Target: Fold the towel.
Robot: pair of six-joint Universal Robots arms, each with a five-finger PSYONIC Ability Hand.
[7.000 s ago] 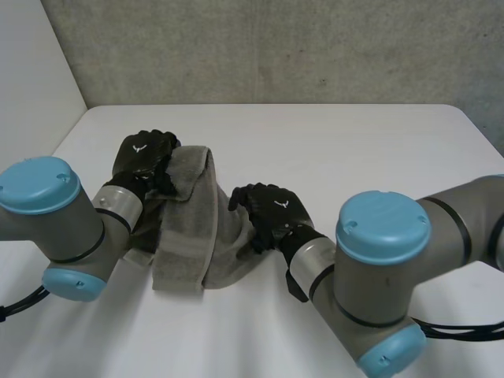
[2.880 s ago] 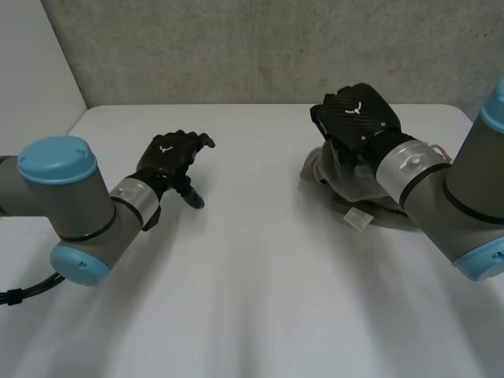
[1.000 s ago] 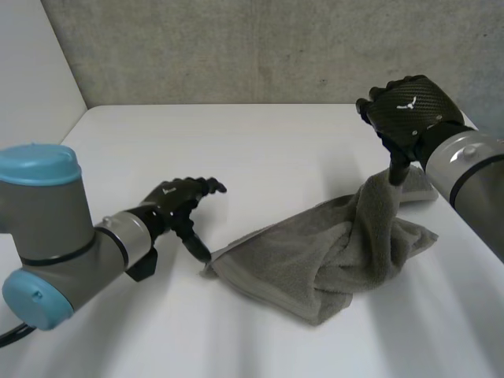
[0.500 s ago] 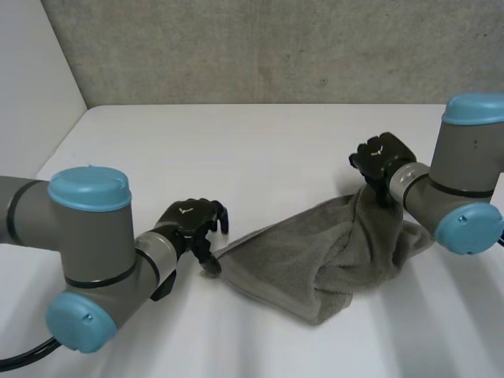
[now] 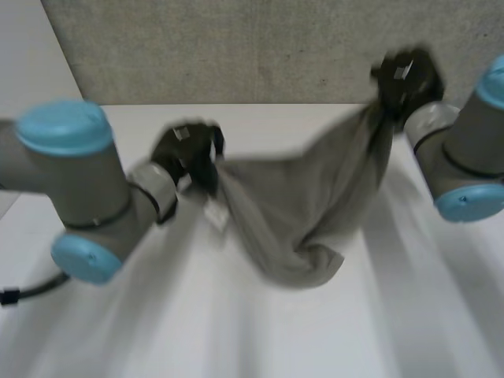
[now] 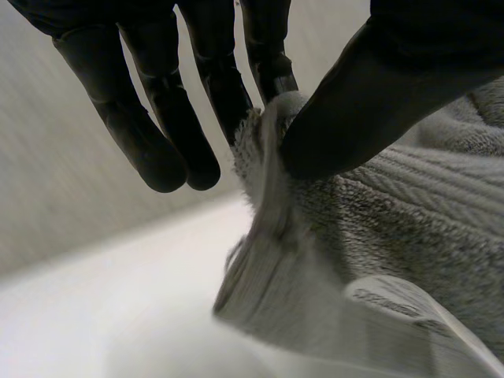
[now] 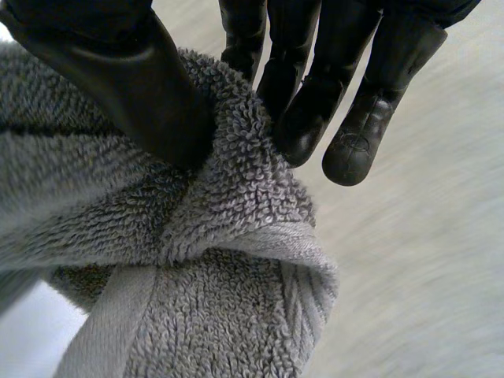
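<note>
A grey terry towel (image 5: 303, 201) hangs stretched between my two hands above the white table (image 5: 157, 315), sagging to a bunched low point near the table's middle. My left hand (image 5: 189, 150) pinches one corner of the towel (image 6: 378, 213) between thumb and fingers (image 6: 228, 87); a white label (image 6: 409, 303) hangs just below that corner. My right hand (image 5: 405, 79), raised higher at the far right, pinches another corner of the towel (image 7: 228, 228) between thumb and fingers (image 7: 307, 118).
A grey concrete wall (image 5: 260, 47) stands behind the table. White tabletop lies in front of and beside the hanging towel.
Both hands have closed on towel corners and risen fast, lifting the towel off the table; it was lying crumpled half a second ago and now hangs spread between them.
</note>
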